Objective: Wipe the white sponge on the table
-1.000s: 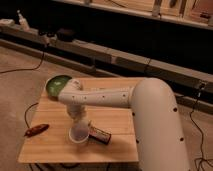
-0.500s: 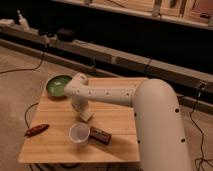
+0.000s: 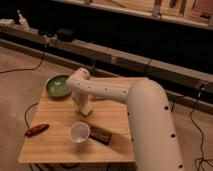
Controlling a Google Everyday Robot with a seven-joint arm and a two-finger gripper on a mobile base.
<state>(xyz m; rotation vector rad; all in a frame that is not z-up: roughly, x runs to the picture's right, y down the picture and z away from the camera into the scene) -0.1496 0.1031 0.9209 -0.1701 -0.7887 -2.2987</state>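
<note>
The sponge (image 3: pixel 86 111) appears as a pale block right under the tool (image 3: pixel 83 103), down on the table (image 3: pixel 50 150) near its middle. It merges with the white wrist above it, so its edges are hard to trace. Whether the tool is gripping it or only pressing on it, I cannot tell.

It should be light, soft and easily squashed, and dry enough to drag rather than slip. It is best held across its short sides, low enough that the underside stays flat on the wood. Too much downward pressure would fold it.

A cup (image 3: pixel 79 133) stands upright just nearer the camera than the tool, mouth up, apparently empty and light enough to tip if brushed. A dark packet (image 3: pixel 100 135) lies beside the cup. A green bowl (image 3: pixel 57 86) sits beyond the tool toward the far corner, with no contents that I can make out. A reddish object (image 3: pixel 36 130) lies at the table's edge, well apart.
</note>
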